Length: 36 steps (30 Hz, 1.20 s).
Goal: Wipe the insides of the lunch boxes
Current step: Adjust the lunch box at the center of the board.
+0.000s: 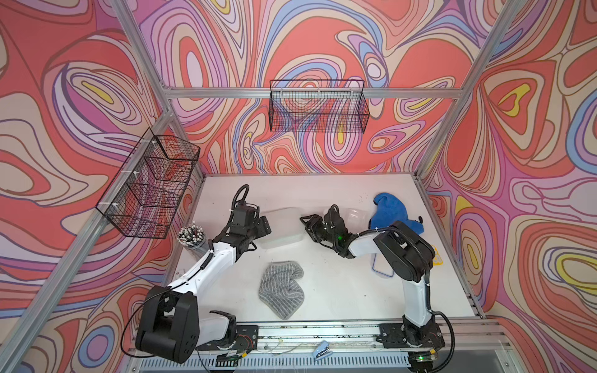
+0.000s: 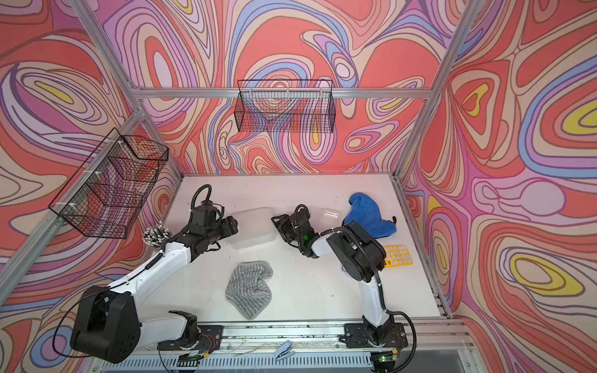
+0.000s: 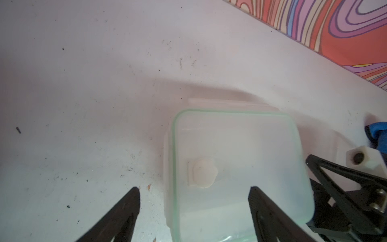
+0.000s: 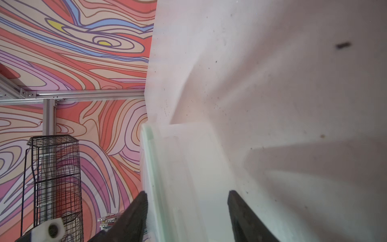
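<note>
Black fingers (image 3: pixel 127 211) of the left gripper (image 3: pixel 193 188), closest to the wrist lens, stand well apart. One is over the white table (image 3: pixel 83 104) just beside the large lunch box (image 1: pixel 281 243), and the other is above the box's green-rimmed lid (image 3: pixel 240 142). Neither is clamped on anything. The lid, which bears a round valve, lies on top of the box.

At the box's end on the right arm's side is the right gripper (image 4: pixel 187 192). Its fingers are apart, with the lid edge and box end between them. Blur hides whether they press on it.

The other things are placed from the large lunch box:
- **Small lunch box** (image 1: pixel 355 214): on the right arm's side, just past the right gripper.
- **Blue cloth** (image 1: pixel 392 210): farther the same way.
- **Grey striped cloth** (image 1: pixel 281 287): toward the arm bases, a small gap from the box.
- **Blue-rimmed lid** (image 1: pixel 381 266) and **yellow calculator** (image 2: pixel 398 255): toward the bases on the right arm's side, partly under that arm.
- **Cup of pencils** (image 1: pixel 193 234): on the left arm's side.
</note>
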Motion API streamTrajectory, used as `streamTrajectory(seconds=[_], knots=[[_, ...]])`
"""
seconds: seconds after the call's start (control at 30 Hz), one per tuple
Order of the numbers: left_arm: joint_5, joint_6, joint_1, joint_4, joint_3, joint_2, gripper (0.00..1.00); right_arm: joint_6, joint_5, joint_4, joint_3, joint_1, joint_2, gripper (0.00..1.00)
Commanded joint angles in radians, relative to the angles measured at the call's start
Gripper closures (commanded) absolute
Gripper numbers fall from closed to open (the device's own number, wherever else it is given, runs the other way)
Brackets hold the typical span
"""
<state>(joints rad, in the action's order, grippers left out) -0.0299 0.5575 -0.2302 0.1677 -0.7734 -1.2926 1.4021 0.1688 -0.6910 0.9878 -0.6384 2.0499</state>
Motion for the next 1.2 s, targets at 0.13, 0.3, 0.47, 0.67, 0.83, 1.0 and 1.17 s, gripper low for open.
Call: streamTrajectory(seconds=[0.13,0.3,0.47,0.67,0.83,1.0,1.17], knots=[[0.125,0.004,0.008,-0.040,-0.004,-0.076,0.18,0.024,0.032,-0.060,0.019,-0.007,0.014,0.40],[0.185,0.027,0.008,-0.075,-0.002,-0.097,0.21,0.048,0.060,-0.085,0.052,-0.007,0.036,0.42],[0.221,0.048,0.005,-0.092,0.009,-0.093,0.25,0.057,0.065,-0.069,0.097,-0.006,0.057,0.42],[0.179,0.073,-0.024,-0.071,0.020,-0.061,0.25,0.057,0.063,-0.021,0.173,-0.005,0.096,0.41],[0.129,0.090,-0.024,-0.002,0.029,-0.029,0.24,0.091,0.062,-0.056,0.172,0.007,0.123,0.40],[0.028,0.108,-0.024,0.075,0.027,0.014,0.18,0.103,0.068,-0.068,0.146,0.025,0.111,0.39],[0.010,0.077,-0.011,0.090,-0.024,0.000,0.16,0.107,0.066,-0.046,0.112,0.025,0.095,0.38]])
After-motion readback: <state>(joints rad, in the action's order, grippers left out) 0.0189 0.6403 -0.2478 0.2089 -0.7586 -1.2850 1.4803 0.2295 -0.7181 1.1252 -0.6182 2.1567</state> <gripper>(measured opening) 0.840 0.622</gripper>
